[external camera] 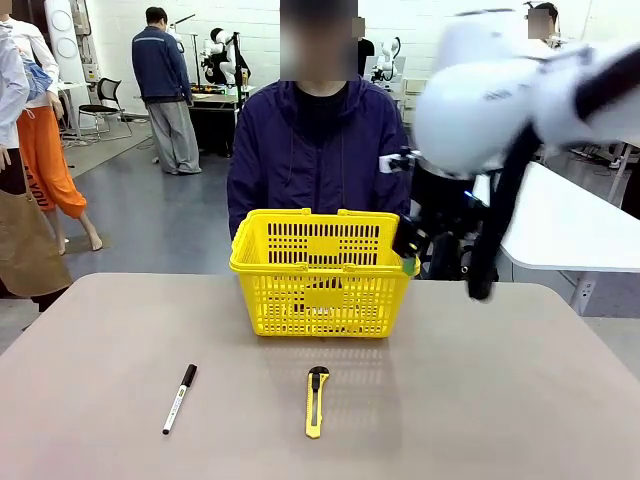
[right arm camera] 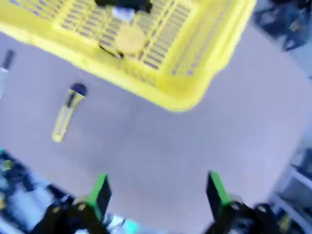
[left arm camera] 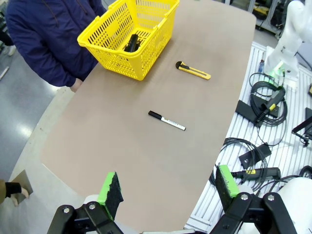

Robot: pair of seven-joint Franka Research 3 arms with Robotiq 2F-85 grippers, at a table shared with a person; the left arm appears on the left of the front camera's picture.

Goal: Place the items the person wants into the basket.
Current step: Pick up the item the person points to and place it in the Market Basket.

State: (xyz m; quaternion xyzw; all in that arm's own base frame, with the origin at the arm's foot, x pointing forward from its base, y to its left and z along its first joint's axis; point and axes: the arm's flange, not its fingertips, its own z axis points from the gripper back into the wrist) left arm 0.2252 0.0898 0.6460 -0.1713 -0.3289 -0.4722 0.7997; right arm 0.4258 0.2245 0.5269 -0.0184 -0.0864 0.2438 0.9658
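The yellow basket [external camera: 320,300] stands mid-table in front of the person [external camera: 318,150] in a dark navy jacket. In the left wrist view the black stapler [left arm camera: 131,43] lies inside the basket [left arm camera: 122,61]. The blurred right wrist view looks down into the basket [right arm camera: 175,97], where the round yellow tape measure [right arm camera: 129,38], a slim dark pen [right arm camera: 109,50] and the stapler [right arm camera: 124,4] lie. My right gripper [right arm camera: 157,190] is open and holds nothing, hovering at the basket's right rim [external camera: 410,250]. My left gripper [left arm camera: 169,184] is open, high above the table's near corner.
A white marker with a black cap [external camera: 180,398] [left arm camera: 166,120] lies front left on the table. A yellow-and-black utility knife [external camera: 316,401] [left arm camera: 193,70] [right arm camera: 66,114] lies in front of the basket. Cables sit beside the table's edge [left arm camera: 263,105].
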